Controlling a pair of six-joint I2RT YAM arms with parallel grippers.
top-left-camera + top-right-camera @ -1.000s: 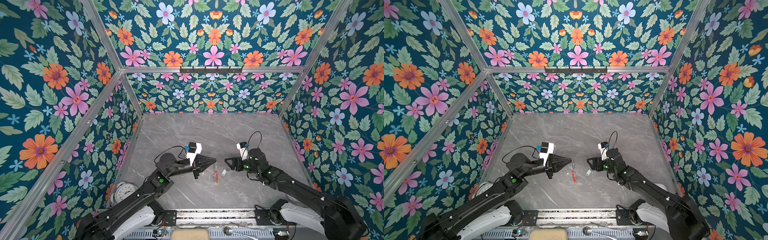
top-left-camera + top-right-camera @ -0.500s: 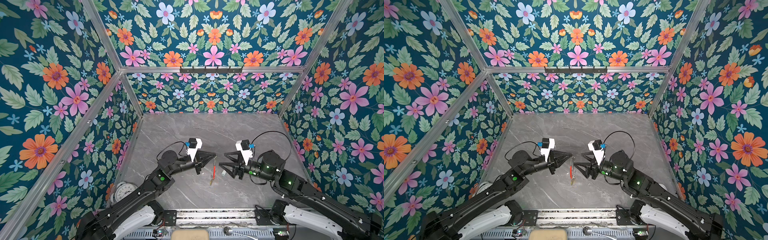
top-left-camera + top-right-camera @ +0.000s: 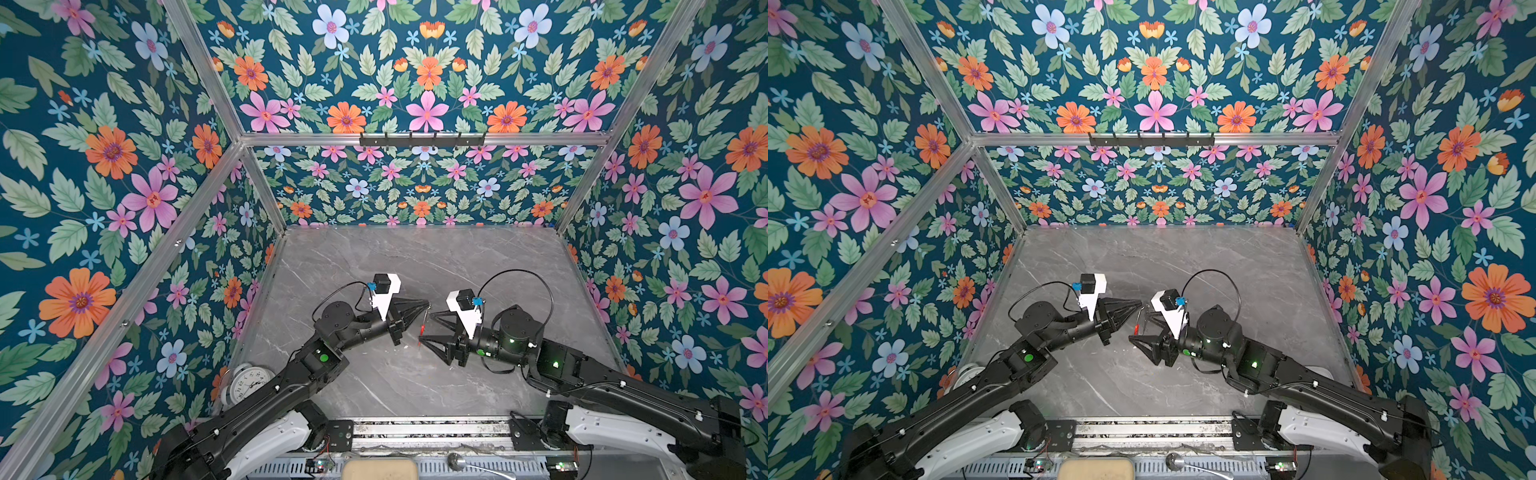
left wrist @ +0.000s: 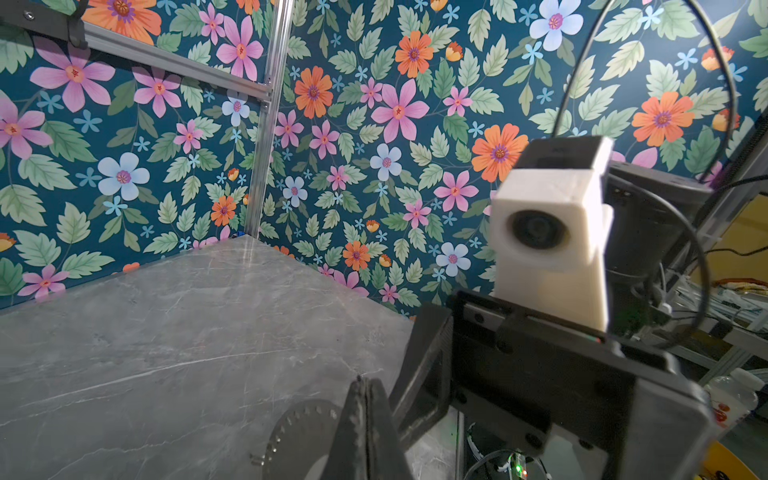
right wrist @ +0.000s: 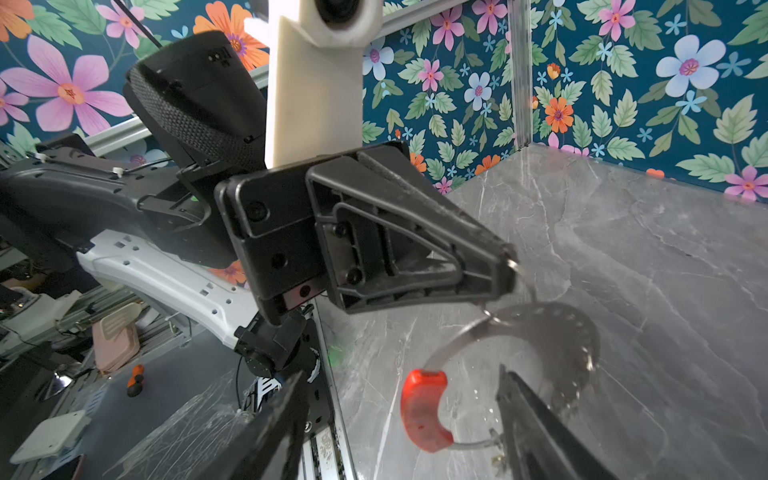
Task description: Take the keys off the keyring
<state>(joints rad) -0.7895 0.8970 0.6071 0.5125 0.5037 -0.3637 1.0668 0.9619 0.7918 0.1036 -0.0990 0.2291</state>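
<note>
Keyring (image 5: pixel 557 332): large grey C-shaped flat band, its outer edge lined with small metal split rings (image 5: pixel 588 365), with one red plastic section (image 5: pixel 422 409) along the arc. Position: hung above the middle of the grey marble-patterned counter (image 3: pixel 415 257), between the two arms. In both top views it shows edge-on as a thin line, so it hangs upright. Its lowest part clears the counter. Held by: left gripper (image 5: pixel 510 266), black, jaws clenched on a small metal ring at the band's edge. This hold is judged to let the band dangle free with its face turned toward the other arm. Keys: none can be made out with certainty. There is only a small metal glint close to one end of the red section, too small to name. Right gripper (image 3: pixel 427 329): black, jaws released and spread wide, one to each side of the hanging band, touching nothing that shows. It is judged to be lined up to close on a key or its ring and draw it off while the left arm steadies the band. Also present: white round alarm clock (image 3: pixel 248 382), at the counter's near left corner beside the left arm, well apart from the work.
</note>
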